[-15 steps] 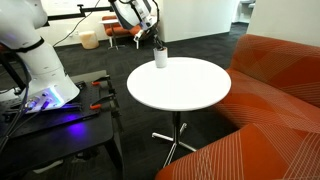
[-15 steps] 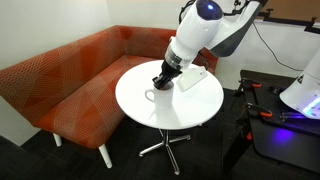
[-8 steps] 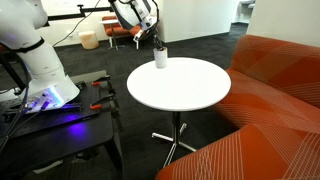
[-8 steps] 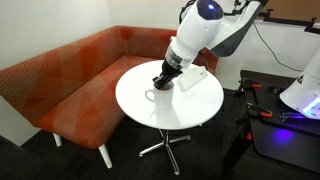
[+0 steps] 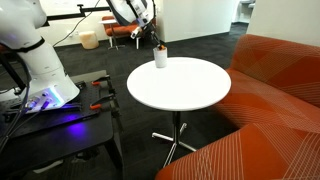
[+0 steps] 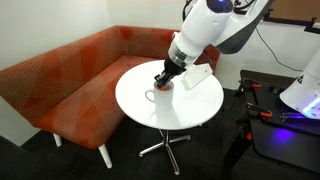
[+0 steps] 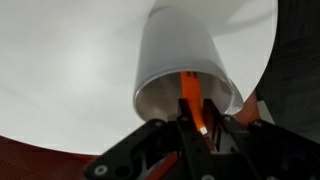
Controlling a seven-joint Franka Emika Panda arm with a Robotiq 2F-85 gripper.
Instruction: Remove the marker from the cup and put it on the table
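Observation:
The white cup [image 7: 180, 55] stands near the edge of the round white table [image 7: 60, 70]. The orange marker [image 7: 190, 95] sticks out of the cup's mouth, its lower end still inside. My gripper [image 7: 200, 128] is shut on the marker's upper end, directly above the cup. In both exterior views the gripper [image 5: 157, 41] [image 6: 163, 81] hovers just over the cup [image 5: 160, 58] [image 6: 152, 96] on the table [image 5: 190, 95] [image 6: 190, 108]. A speck of orange shows at the jaws [image 6: 166, 87].
An orange sofa [image 5: 280, 80] [image 6: 70, 80] curves around the table's side. The dark low robot stand [image 5: 60, 120] [image 6: 285, 130] with tools and a purple light sits beside the table. The table's pedestal [image 5: 175, 140] stands on dark carpet.
The arm has risen slightly above the cup, with the gripper still closed on the marker. The cup has not moved.

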